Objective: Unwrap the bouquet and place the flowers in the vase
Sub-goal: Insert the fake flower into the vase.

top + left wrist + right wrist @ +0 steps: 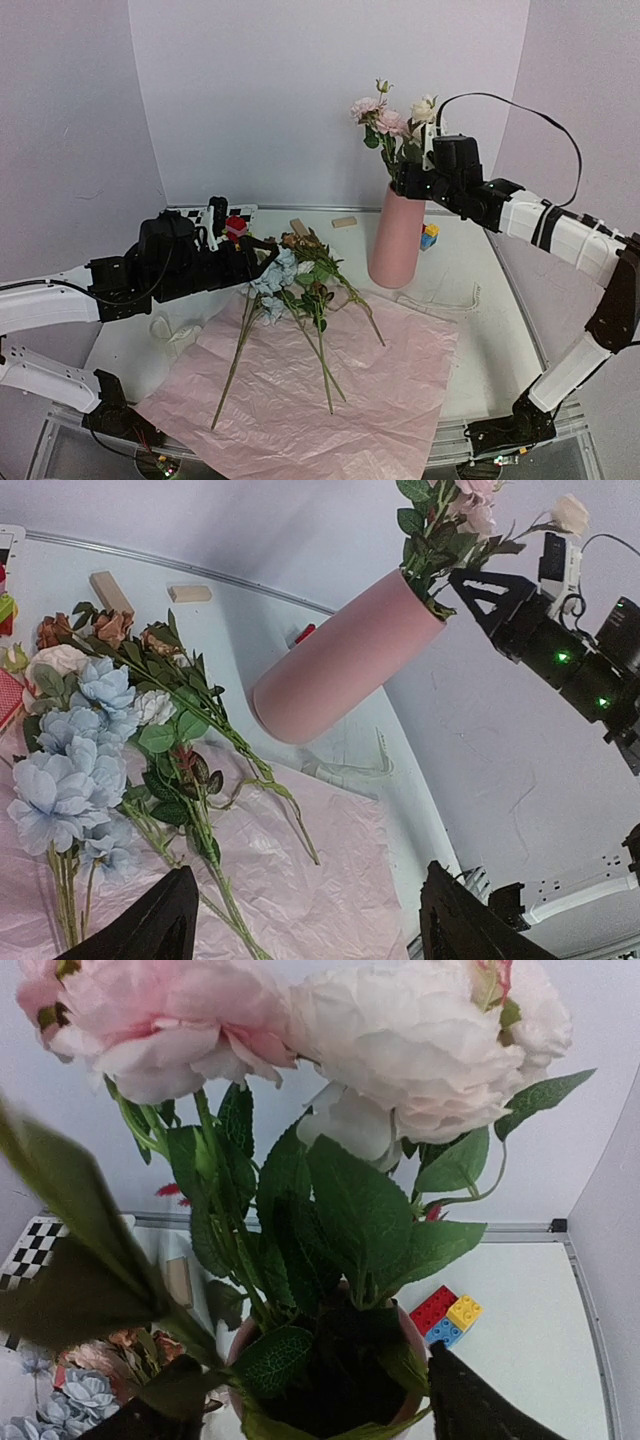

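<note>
Far left: left gripper (305,920), jaws spread wide with nothing between them, hanging just above the loose flowers (300,290) on the pink paper sheet (380,380). Drop onto a single stem low down, below the leaves and clear of the blue blooms (70,770), so as not to pinch the paper or drag tangled neighbours along. Lift high enough to bring the stem end over the rim.

Further right: vase (397,240) upright on the table (480,290), just past the sheet's far edge, with pink and cream blooms (390,118) standing in it. At its mouth: right gripper (412,180), fingers apart on either side of the stems, clasping nothing. Draw straight up and away, without snagging leaves or tipping the vase.
</note>
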